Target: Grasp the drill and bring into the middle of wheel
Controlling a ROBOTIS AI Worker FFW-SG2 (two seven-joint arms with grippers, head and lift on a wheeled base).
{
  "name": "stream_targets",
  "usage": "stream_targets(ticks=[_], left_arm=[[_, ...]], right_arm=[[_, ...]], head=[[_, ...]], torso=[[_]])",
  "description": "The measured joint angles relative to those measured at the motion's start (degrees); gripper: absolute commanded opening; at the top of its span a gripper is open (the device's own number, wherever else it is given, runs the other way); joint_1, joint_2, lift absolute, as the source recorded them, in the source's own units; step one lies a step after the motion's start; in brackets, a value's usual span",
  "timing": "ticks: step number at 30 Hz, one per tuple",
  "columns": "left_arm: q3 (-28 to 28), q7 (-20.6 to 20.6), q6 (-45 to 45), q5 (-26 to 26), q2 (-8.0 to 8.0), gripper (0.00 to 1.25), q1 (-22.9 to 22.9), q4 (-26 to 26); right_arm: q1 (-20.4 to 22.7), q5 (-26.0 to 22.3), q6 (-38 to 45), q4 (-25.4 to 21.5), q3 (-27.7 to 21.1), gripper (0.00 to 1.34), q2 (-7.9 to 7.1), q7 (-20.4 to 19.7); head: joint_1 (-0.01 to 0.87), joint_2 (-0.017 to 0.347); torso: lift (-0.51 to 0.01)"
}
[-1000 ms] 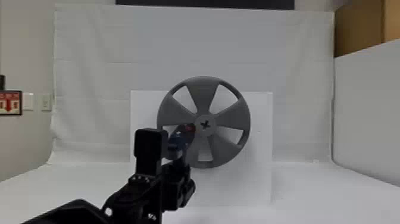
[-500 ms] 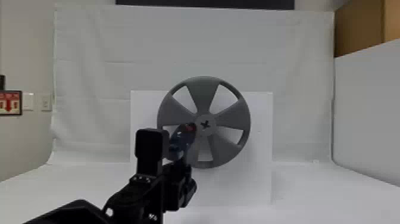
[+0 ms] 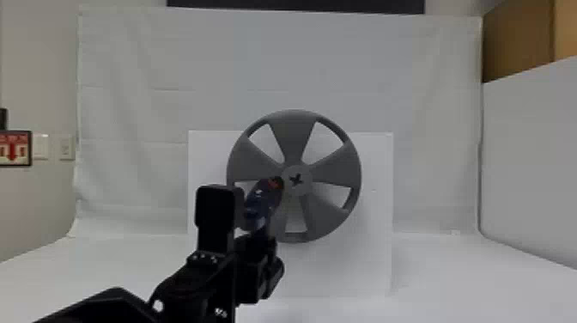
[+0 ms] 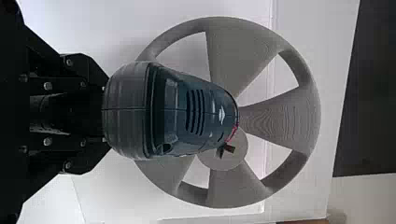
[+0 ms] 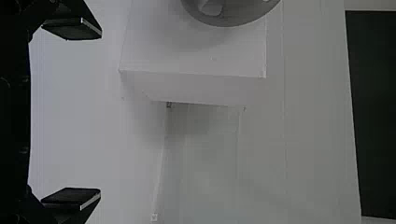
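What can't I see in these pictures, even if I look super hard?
- Front tip and handle of the drill: left wrist view, hidden behind its own body.
- Most of the wheel: right wrist view, cut off by the edge.
- Part of the wheel's spokes: head view, behind the drill.

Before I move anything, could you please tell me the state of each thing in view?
Drill: held, its front toward the wheel, just left of the hub in the head view; running or off, cannot tell.
Left end effector: shut on the drill.
Right end effector: open, nothing between its fingers.
Wheel: upright, in front of the white block.
White block: standing upright.
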Motion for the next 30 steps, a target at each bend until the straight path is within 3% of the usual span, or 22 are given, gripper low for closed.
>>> stream_targets(ticks=[18, 30], left_arm=[[0.36, -0.19, 0.0, 0.0, -0.03, 0.02, 0.28, 0.0], [3.99, -4.94, 0.08, -0.07, 0.11, 0.02, 3.04, -3.1]], right_arm=[[0.02, 0.09, 0.04, 0.0, 0.14, 1.23, 0.0, 0.0], [0.45, -0.15, 0.09, 0.0, -0.53, 1.23, -0.01, 0.0]], head=[[0.0, 0.0], [0.0, 0.0]], torso=[[-0.406], [-0.406]])
